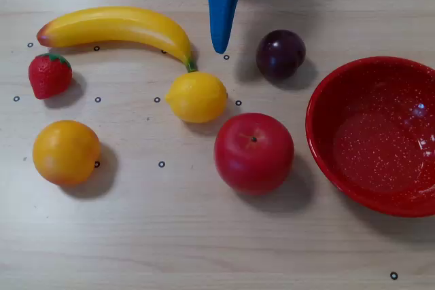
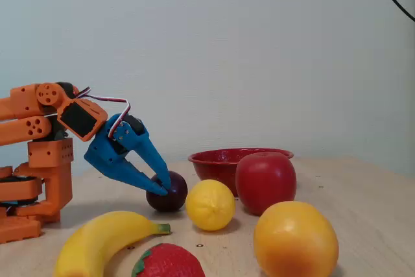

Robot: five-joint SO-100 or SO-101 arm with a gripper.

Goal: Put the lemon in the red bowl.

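Note:
The lemon [image 1: 196,97] is a small bright yellow oval lying on the table in the overhead view, just below the banana's stem; it also shows in the fixed view [image 2: 210,204]. The red bowl [image 1: 380,140] with white speckles stands empty at the right edge, and it shows behind the apple in the fixed view [image 2: 217,160]. My blue gripper [image 1: 219,47] comes in from the top edge, its tip above and slightly right of the lemon, apart from it. In the fixed view the gripper [image 2: 163,187] points down near the table, tips together, holding nothing.
A banana [image 1: 115,26] lies upper left, a strawberry [image 1: 49,75] at far left, and an orange [image 1: 66,152] lower left. A red apple [image 1: 253,152] sits between the lemon and the bowl. A dark plum [image 1: 280,53] sits right of the gripper tip.

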